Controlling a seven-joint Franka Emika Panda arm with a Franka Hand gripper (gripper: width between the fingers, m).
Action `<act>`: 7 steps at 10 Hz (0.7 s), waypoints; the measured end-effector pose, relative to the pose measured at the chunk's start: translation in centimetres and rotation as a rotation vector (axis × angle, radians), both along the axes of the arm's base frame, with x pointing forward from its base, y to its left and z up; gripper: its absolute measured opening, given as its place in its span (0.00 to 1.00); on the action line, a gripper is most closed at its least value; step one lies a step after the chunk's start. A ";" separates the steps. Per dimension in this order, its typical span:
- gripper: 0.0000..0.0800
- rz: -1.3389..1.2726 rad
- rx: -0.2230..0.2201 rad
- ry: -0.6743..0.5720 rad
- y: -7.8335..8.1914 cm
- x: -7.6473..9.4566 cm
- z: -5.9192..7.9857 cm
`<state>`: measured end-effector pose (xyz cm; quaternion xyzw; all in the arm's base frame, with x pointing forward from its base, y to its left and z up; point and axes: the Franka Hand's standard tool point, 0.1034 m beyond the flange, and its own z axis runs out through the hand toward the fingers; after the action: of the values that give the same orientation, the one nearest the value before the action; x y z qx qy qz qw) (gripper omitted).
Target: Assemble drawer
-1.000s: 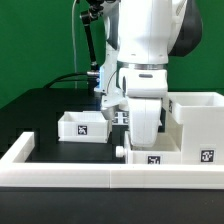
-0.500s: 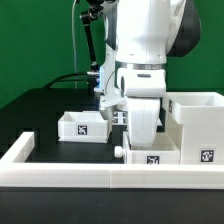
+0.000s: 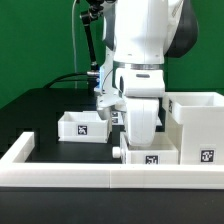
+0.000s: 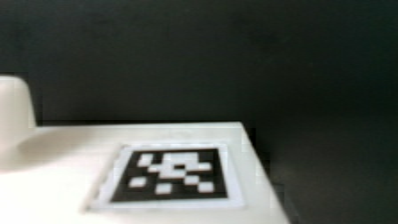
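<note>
Lowered to a white tagged drawer tray [image 3: 152,158], the Panda's gripper [image 3: 141,144] is pictured what looks like partway through the drawer assembly. Just beside the gripper, toward the exterior view's right, stands the tall white drawer housing [image 3: 196,122]. The tray beneath the gripper lies against it, with a small knob [image 3: 120,152] showing on the end away from the housing; whether that tray is already partly slid in cannot be made out. An open-topped drawer tray [image 3: 82,126] sits well apart from the gripper, toward the exterior view's left, loose on the dark table [image 3: 40,110] and evidently not yet fitted. On this showing at least one tray remains to be inserted, possibly both. The gripper's fingers are hidden behind the arm's own white hand in the exterior view. The wrist view offers only the tray's flat face and its marker tag [image 4: 173,172] close beneath, so how wide the jaws stand, and whether they grasp the tray or only touch it, cannot be told.
</note>
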<state>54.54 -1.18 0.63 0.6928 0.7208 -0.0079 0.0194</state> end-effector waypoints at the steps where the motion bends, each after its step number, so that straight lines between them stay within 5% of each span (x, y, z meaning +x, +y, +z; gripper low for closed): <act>1: 0.05 0.000 0.000 0.000 0.0 0.0 0.0; 7: 0.05 -0.008 0.001 -0.003 -0.2 0.0 0.0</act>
<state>54.58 -1.41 0.62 0.6957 0.7180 -0.0066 0.0200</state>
